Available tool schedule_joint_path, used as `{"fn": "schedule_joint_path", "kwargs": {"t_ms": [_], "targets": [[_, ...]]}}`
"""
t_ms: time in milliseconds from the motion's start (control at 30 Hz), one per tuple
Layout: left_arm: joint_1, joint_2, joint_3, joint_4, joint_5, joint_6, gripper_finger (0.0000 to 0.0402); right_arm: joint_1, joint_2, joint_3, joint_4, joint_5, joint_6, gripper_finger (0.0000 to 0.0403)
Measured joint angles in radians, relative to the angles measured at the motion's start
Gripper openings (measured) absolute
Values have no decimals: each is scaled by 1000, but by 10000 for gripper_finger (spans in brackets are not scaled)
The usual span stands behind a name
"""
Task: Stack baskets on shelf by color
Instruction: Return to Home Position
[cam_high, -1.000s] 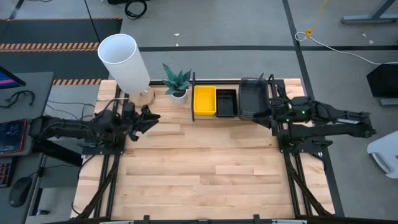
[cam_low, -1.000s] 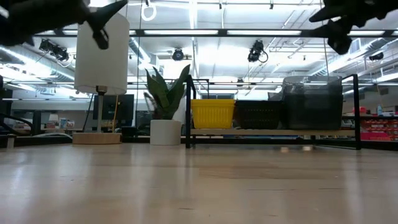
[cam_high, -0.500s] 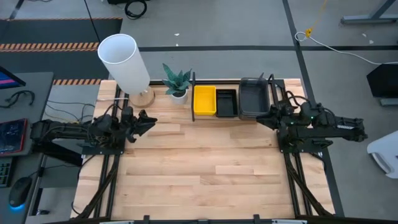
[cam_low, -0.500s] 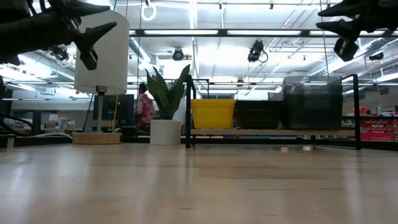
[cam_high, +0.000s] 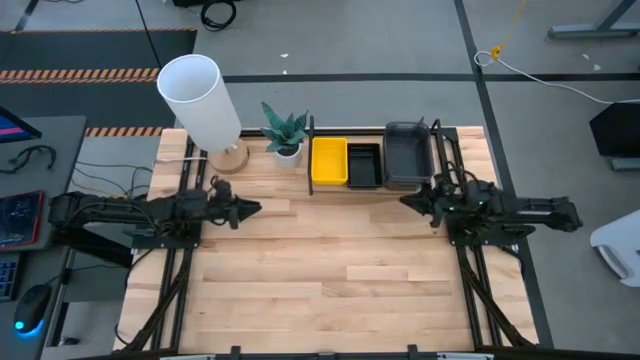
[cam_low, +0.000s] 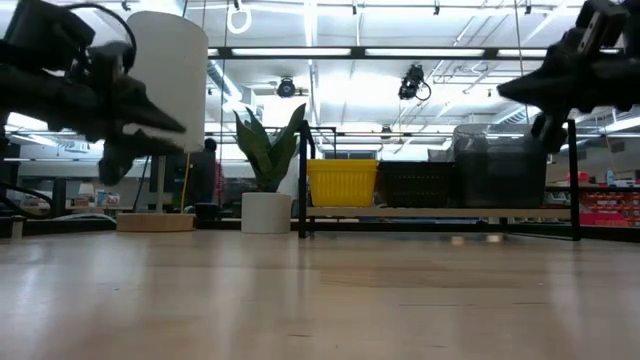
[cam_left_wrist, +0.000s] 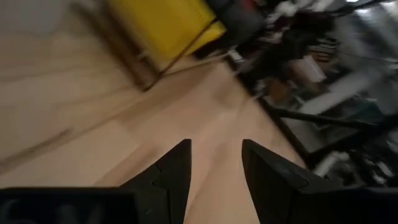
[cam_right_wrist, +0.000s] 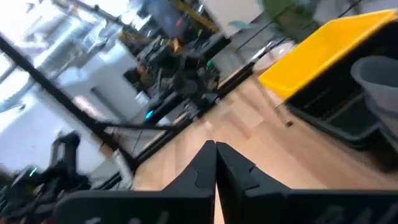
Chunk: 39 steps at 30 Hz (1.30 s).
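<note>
Looking first at the shelf (cam_low: 440, 212), in the upper middle of the high view, we found three piles side by side on it. The yellow baskets (cam_high: 328, 162) were at the left, the black baskets (cam_high: 363, 166) in the middle and the grey baskets (cam_high: 406, 158) at the right, each colour by itself. We could not count the trays in each pile, but every basket we could see stood on the shelf. We judged the sorting done and the step in hand to be the arms' return to rest.

The right gripper (cam_high: 408, 200) hung just below the grey pile in the high view, apart from it, its fingers pressed together on nothing. The left gripper (cam_high: 250, 209) was left of centre over the tabletop (cam_high: 330, 280), well apart from the shelf, its fingers spread and empty. The next move, we judged, called only for folding both arms toward their bases, keeping the right one off the shelf's black bars.
</note>
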Motion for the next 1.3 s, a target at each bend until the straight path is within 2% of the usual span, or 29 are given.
{"fn": "schedule_joint_path", "kwargs": {"t_ms": [67,300,467,600,833,1000,1100,1300], "targets": [[0,-1,0,-51,-26,-37,149,0,-1,-50,73,12,4,11],[0,-1,0,-83,-47,-69,149,0,12,-50,81,27,-63,7],[0,-2,0,-34,-47,-83,149,10,13,-24,142,-71,-362,3],[0,-2,0,-22,-62,-83,149,22,13,-14,129,-71,-444,3],[0,-1,0,-24,-62,-80,149,83,56,-14,-31,-138,-486,2],[0,-1,0,-24,-63,-82,149,121,94,-15,-39,-65,-527,2],[0,-1,0,-25,-66,-80,149,126,113,-36,17,-68,-508,3],[-1,-1,0,-49,-66,97,149,125,145,-50,51,-68,-370,4]]}}
